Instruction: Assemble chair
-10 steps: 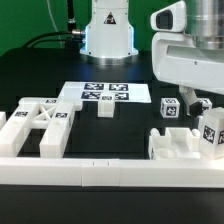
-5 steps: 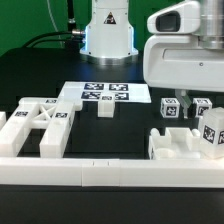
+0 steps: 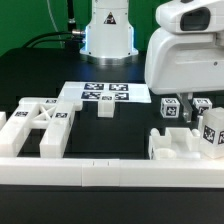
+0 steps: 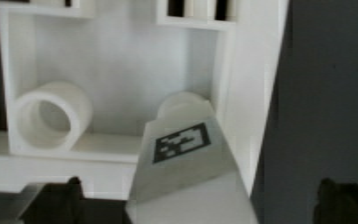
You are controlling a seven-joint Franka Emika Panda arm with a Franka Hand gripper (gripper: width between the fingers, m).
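The white robot arm (image 3: pixel 185 55) is hovering at the exterior view's right over the chunky white plastic slab (image 3: pixel 175 148) on the black worktop (image 3: pixel 40 75), its tool (image 4: pixel 202 205) spreading fully around an ungripped tagged white square post (image 4: pixel 185 140), probably readying a grasp.

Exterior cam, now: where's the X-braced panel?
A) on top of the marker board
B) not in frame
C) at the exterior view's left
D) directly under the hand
C: the X-braced panel sits at the exterior view's left, apart from the marker board in the middle.
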